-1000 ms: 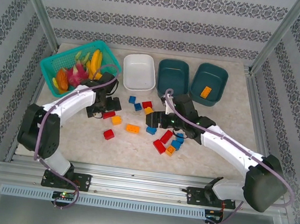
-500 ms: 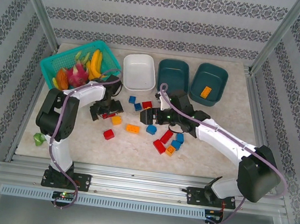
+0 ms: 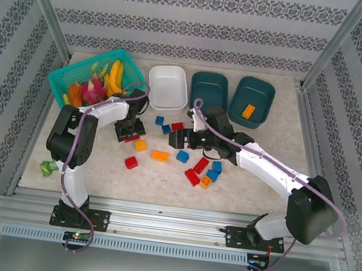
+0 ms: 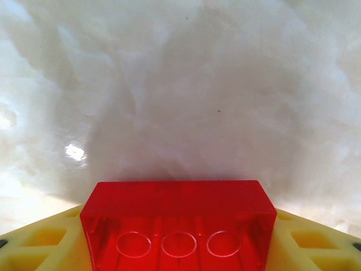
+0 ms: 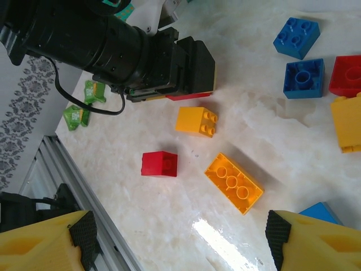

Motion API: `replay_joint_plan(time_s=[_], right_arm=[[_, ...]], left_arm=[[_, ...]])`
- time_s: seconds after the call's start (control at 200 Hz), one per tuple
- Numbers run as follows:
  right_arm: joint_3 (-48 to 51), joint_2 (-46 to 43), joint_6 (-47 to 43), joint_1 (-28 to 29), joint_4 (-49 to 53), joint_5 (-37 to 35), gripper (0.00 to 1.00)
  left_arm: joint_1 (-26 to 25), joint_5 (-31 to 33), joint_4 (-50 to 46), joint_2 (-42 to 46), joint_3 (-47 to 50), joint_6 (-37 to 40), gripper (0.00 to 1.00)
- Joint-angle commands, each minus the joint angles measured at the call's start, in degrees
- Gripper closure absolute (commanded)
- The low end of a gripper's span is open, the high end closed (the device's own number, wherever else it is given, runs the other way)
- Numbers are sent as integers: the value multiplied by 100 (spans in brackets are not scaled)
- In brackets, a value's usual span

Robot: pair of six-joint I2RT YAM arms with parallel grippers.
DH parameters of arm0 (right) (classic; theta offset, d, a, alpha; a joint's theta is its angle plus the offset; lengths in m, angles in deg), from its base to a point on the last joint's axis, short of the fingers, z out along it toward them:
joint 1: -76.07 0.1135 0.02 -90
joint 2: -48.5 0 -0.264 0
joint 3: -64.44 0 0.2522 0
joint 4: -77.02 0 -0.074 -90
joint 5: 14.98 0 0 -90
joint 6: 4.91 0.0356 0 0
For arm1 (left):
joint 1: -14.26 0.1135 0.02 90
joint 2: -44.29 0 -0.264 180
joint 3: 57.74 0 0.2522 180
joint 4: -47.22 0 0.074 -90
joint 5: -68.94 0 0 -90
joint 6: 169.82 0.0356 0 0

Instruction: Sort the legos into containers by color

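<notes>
Right of the white tub [image 3: 167,87], one orange brick [image 3: 248,110] is binned; my left hand [image 3: 130,133] clamps a red brick [image 4: 178,220], my right hand [image 5: 180,231] gapes.

Legos [image 3: 182,156] scattered — red one [image 4: 178,217] in left claw [image 3: 129,135], orange one [image 3: 248,110] in rightmost tub [image 3: 256,94].

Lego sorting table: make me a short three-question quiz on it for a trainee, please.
1. True or false: the white tub is empty.
2. What colour is the lego between the left hand's fingers?
3. Which container holds the orange lego? A white tub, B middle teal tub, C right teal tub.
Key: 1 true; 2 red; 3 C.
</notes>
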Motion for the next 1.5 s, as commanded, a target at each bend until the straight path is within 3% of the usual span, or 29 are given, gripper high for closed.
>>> replay_joint_plan(time_s=[0.0,0.135,0.33,0.659,0.794,1.199,1.494], right_arm=[[-282,-294,266,-138,-141,-359,19],[-415,-472,720,-432,-372,-861,19],[-890,-234,1112,-843,-334,-1378,19],[-1313,352,1723,-1352,-496,-1497,19],[-1314,429,1710,-1422,-319,-1455,19],[-1058,394,1838,-1524,-224,-1467,19],[-1337,21,1349,-1524,431,-1749,20]], left_arm=[[-113,295,-414,432,-575,217,42],[-276,286,-737,195,-1738,418,43],[-302,50,-1030,-972,-3632,705,43],[-298,-326,-1042,-3215,-6359,885,42],[-302,-435,-961,-3592,-6700,895,41],[-300,-521,-1061,-3697,-6774,1022,19],[-312,-530,-986,-2933,-6814,903,16]])
